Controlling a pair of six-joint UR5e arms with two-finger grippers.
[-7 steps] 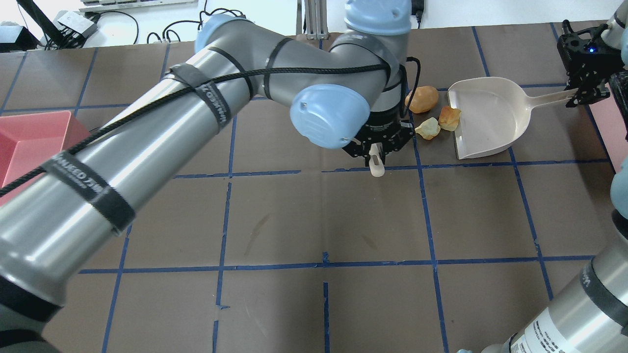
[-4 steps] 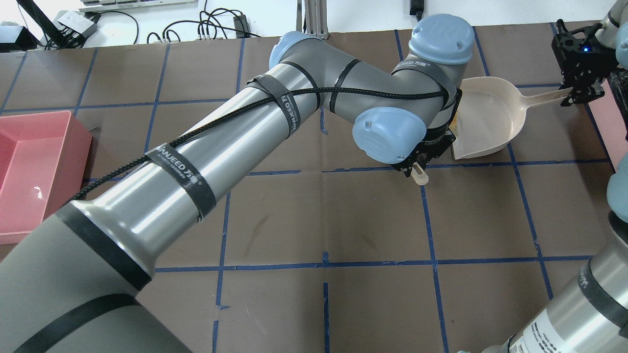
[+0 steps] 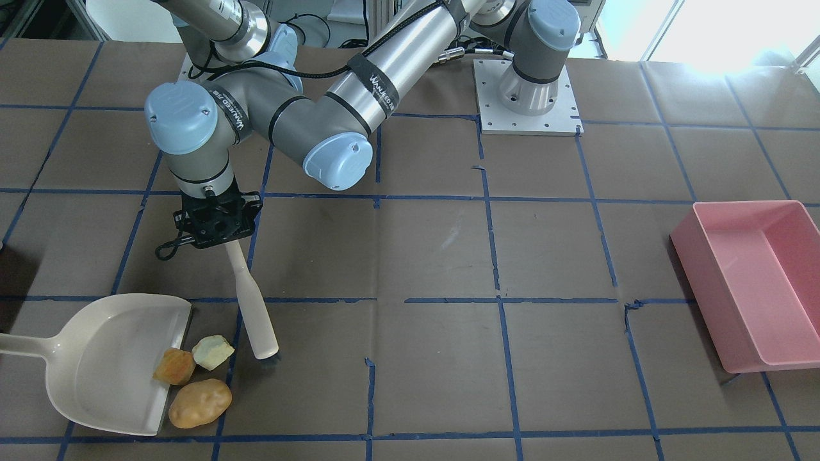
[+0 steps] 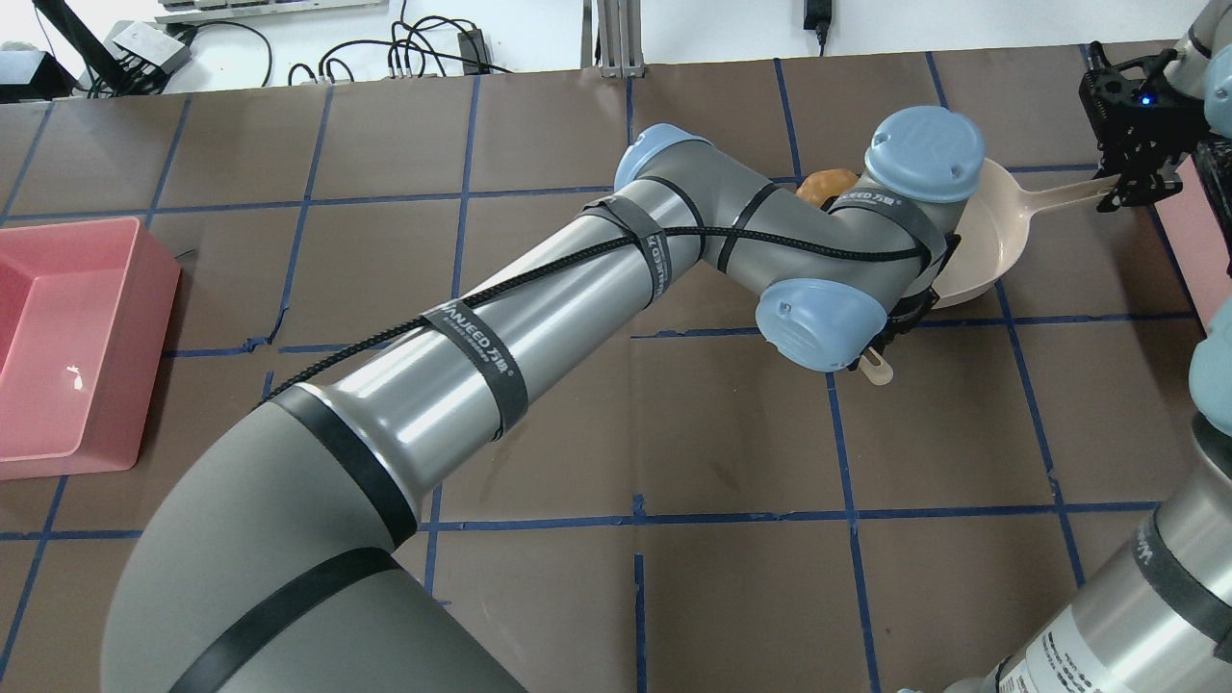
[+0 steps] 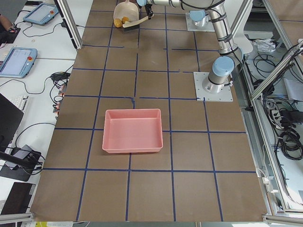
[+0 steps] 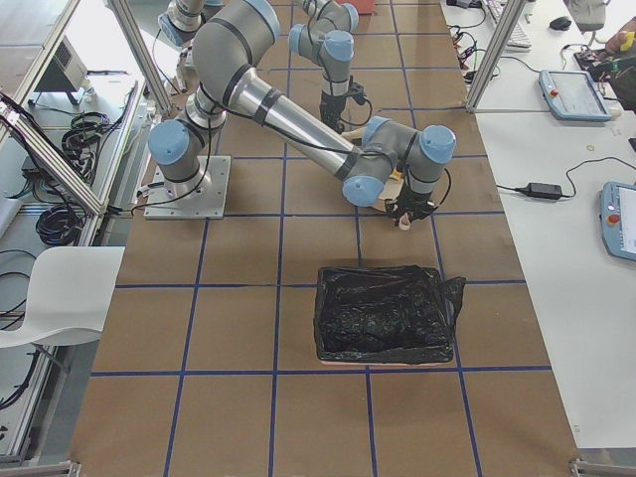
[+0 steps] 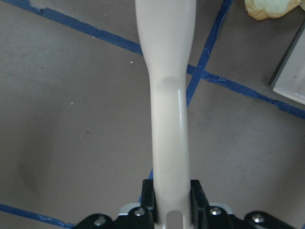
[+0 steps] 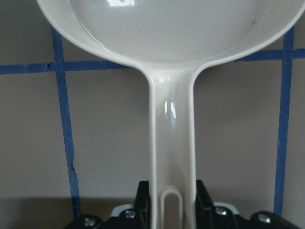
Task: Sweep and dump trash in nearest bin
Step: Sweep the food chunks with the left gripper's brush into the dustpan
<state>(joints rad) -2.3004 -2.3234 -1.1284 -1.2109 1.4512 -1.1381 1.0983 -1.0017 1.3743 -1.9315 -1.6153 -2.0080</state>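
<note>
Pointing down, the left hand (image 3: pixel 224 241) clamps the tilted brush (image 3: pixel 249 301).

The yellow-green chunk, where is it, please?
The yellow-green chunk lies lower left in the front-facing view, just off the dustpan's lip, beside the golden-brown chunk, left of the brush.

In the overhead view the left arm (image 4: pixel 539 318) is covering most of the dustpan (image 4: pixel 996 236), the golden-brown chunk (image 3: pixel 174 366) and the pale yellow-green chunk (image 3: pixel 213 351). Only a bit of the orange-brown lump (image 4: pixel 826 183) is peeking out. The front-facing view's edge is cutting off the dustpan handle (image 3: pixel 19 344). The left wrist view's top edge is cutting off the brush (image 7: pixel 167 119).
</note>
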